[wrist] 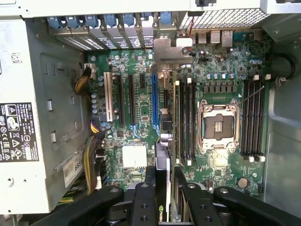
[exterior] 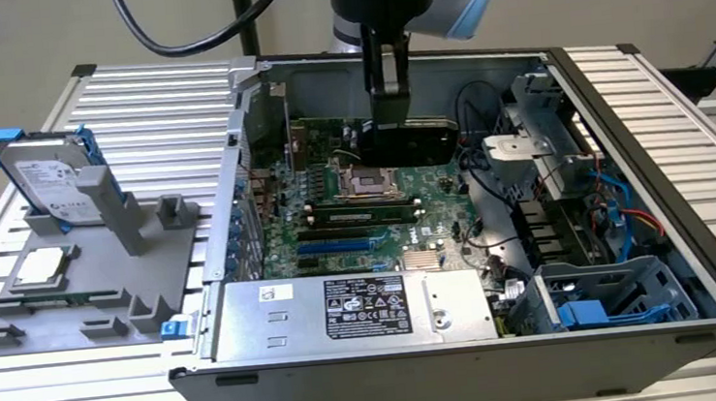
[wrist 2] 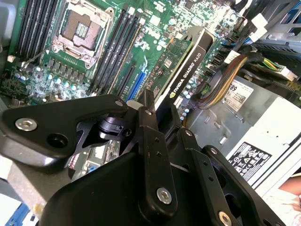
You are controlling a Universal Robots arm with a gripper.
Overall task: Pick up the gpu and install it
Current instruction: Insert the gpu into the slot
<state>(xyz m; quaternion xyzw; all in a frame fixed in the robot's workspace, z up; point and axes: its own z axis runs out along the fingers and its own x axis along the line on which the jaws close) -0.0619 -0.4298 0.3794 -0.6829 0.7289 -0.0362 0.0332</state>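
In the exterior view, the arm is reaching down into the open case (exterior: pixel 612 139) from above, and the end effector (exterior: pixel 392 110) is holding the gpu (exterior: pixel 407 143) over the far part of the motherboard (exterior: pixel 334 232), above the empty CPU socket (exterior: pixel 363 179). The gpu's black shroud is showing; its lower edge is hard to make out against the board. To the exterior view's left, a grey fixture (exterior: pixel 93 282) is sitting on the slatted surface (exterior: pixel 142 103), carrying a hard drive (exterior: pixel 52 179) in a blue frame and a small CPU (exterior: pixel 42 267). The power supply (exterior: pixel 341 311) is filling the near side of the case.

In the second wrist view, the end effector (wrist 2: pixel 157 113) is clamping the gpu (wrist 2: pixel 181 70) by its edge, the card hanging edge-on over the motherboard (wrist 2: pixel 47 75) beside the RAM slots (wrist 2: pixel 113 52). The black linkage is hiding the card's gripped end.

In the first wrist view, the end effector (wrist: pixel 164 181) is closed on the gpu (wrist: pixel 163 141), seen edge-on, its silver bracket (wrist: pixel 171 52) at the far end. The card is hovering beside the blue slot (wrist: pixel 154 99), and whether it is touching the board is unclear.
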